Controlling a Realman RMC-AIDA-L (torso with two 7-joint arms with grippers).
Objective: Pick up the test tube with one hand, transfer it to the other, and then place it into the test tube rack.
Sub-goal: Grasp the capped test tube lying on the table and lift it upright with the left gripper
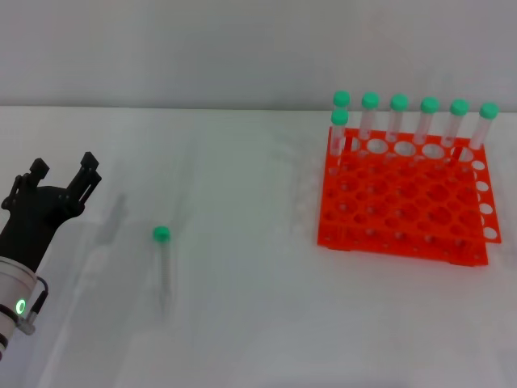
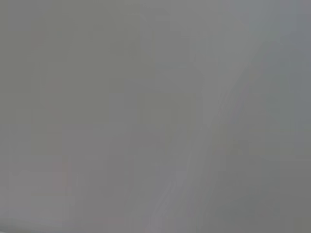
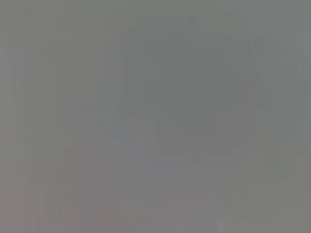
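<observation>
The test tube lies on the white table left of centre, its green cap pointing away from me and its clear body faint against the surface. My left gripper, black on a silver-white arm with a green light, hovers at the far left, open and empty, well to the left of the tube. The orange-red test tube rack stands at the right, with several green-capped tubes upright in its back row. My right gripper is out of view. Both wrist views show only plain grey.
The white table runs across the whole view, with a pale wall behind it. Open surface lies between the tube and the rack.
</observation>
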